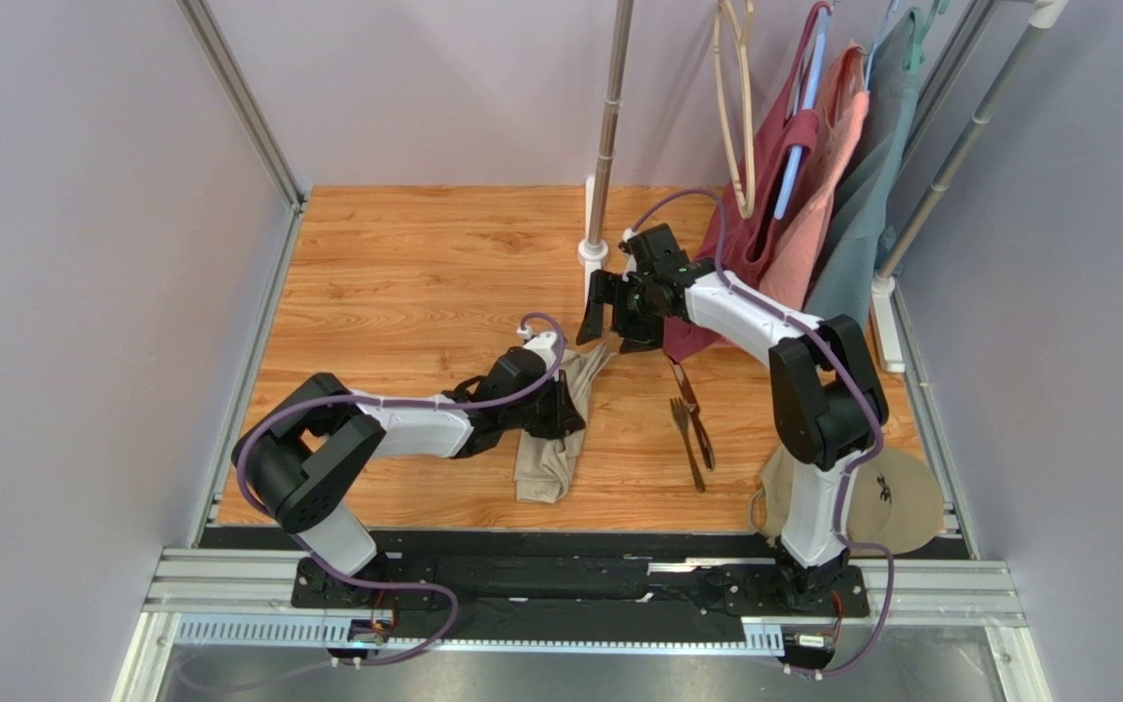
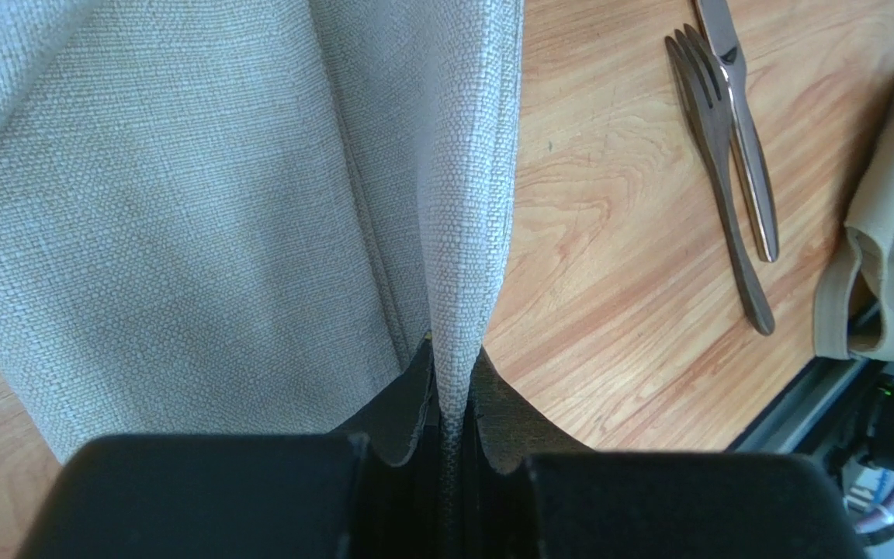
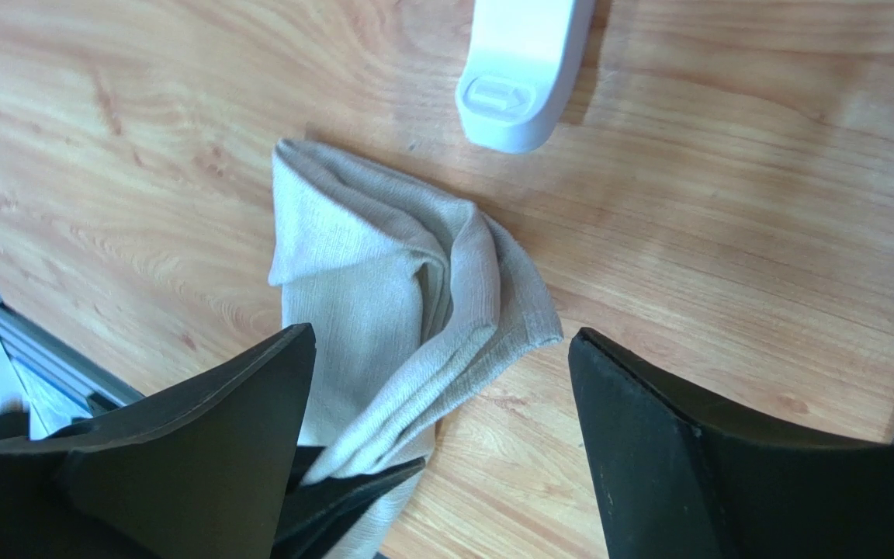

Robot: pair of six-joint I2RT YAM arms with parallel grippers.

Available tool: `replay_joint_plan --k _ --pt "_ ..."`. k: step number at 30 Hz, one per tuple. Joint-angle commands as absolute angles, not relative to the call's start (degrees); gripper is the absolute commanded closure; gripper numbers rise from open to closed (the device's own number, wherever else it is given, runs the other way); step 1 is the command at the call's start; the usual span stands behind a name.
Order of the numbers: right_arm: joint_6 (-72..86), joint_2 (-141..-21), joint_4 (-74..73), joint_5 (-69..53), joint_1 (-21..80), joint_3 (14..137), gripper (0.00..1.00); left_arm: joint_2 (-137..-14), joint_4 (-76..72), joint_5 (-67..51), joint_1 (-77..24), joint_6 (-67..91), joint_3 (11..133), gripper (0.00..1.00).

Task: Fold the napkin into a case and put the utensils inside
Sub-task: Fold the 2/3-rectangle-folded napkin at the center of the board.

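Top external view: I saw the napkin [image 1: 550, 446] lying as a narrow folded strip on the wooden table [image 1: 406, 278], between the two arms.
Tool, left: the left gripper [image 2: 452, 402] was clenched on a raised fold of the napkin. The left wrist view showed the cloth pinched between its jaws.
Tool, right: the right gripper [image 3: 440, 340] stood spread wide over the far end of the cloth, grasping nothing, near the white pole foot [image 3: 522, 70].
Cutlery: the utensils [image 1: 691, 417] lay side by side on the table, right of the napkin and apart from it. I made out a fork [image 2: 714, 151] among them.
Progress: the far end looked bunched and twisted, so I judged the folding unfinished.
Cloth handling: I judged it light, soft and limp. The coarse weave should grip well, but the layers could slide over one another.
Where to hold: I would pinch an edge or corner of the top layer only.
Cutlery handling: stiff, smooth and flat-lying, so likely slippery. I would take each piece across its handle.
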State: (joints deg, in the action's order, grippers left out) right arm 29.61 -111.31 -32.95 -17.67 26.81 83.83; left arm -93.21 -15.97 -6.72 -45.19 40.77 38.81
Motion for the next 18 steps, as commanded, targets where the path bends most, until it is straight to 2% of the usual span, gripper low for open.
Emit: replay_joint_plan --k 1,9,18 --pt "24.96 -106.27 -23.14 -22.14 26.37 77.53 0.15 -90.88 -26.89 -11.51 -43.95 43.86 37.00 0.94" --pt "35.13 -104.41 -22.15 -18.89 25.40 73.30 0.13 -90.70 -31.54 -14.06 -42.71 45.35 34.46 0.95" --pt "38.23 -107.58 -27.32 -10.38 30.76 78.91 0.12 -93.34 -31.65 -15.21 -42.71 46.14 37.00 0.96"
